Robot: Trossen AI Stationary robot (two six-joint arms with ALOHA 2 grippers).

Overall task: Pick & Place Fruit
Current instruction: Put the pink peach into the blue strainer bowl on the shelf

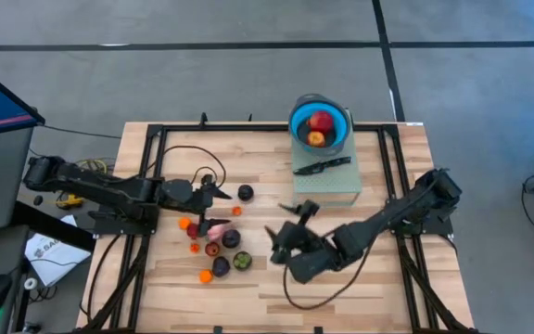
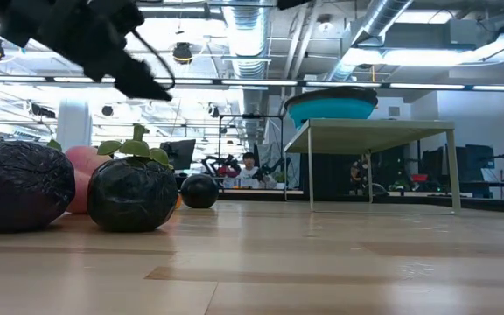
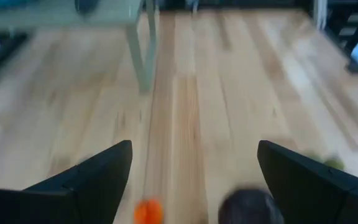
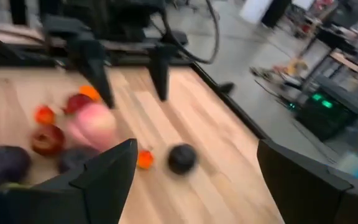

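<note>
The left gripper (image 1: 219, 192) hung open-fingered over the fruit (image 1: 219, 243); the right gripper (image 1: 281, 238), fingers apparently spread, held nothing beside them on the worktop (image 1: 378, 283).

place: lab | evidence: exposed ceiling ducts (image 2: 383, 22), monitors (image 2: 178, 153), equipment benches (image 4: 347, 65)

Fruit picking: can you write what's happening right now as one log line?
left gripper: open, above fruit pile | right gripper: open, empty, beside pile | blue bowl: two fruits inside
</note>
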